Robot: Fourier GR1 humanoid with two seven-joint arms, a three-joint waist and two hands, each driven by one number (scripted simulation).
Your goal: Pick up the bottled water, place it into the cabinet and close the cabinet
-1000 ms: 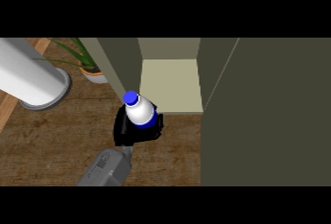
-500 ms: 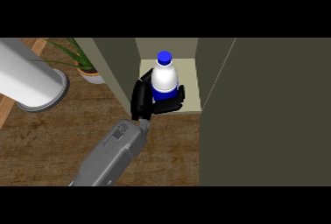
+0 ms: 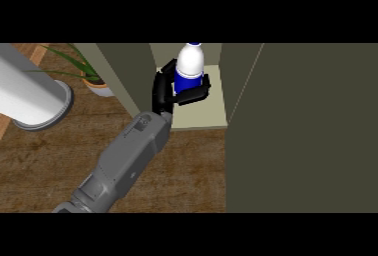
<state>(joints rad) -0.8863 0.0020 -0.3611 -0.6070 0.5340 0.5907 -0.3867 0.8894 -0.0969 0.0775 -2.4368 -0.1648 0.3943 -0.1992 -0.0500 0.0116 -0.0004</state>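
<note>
The bottled water [image 3: 190, 62] is white with a blue label, and its top reaches the picture's upper edge. My left hand [image 3: 164, 90] is shut on it, with black fingers curled round its lower part and hiding it there. Hand and bottle are inside the open cabinet, over the pale shelf floor [image 3: 201, 116]. I cannot tell whether the bottle stands on the shelf. The cabinet door [image 3: 310, 130], a large olive panel, stands open at the right. My grey forearm [image 3: 122, 160] runs up from the lower left. My right hand does not show.
A big white cylinder [image 3: 29, 95] stands at the left on the wooden counter [image 3: 184, 170]. A potted green plant [image 3: 92, 80] stands beside the cabinet's left wall [image 3: 129, 75]. The open door fills the right side.
My left hand has carried the bottle away from me, from above the counter in front of the cabinet into its opening. The forearm has stretched out further.
</note>
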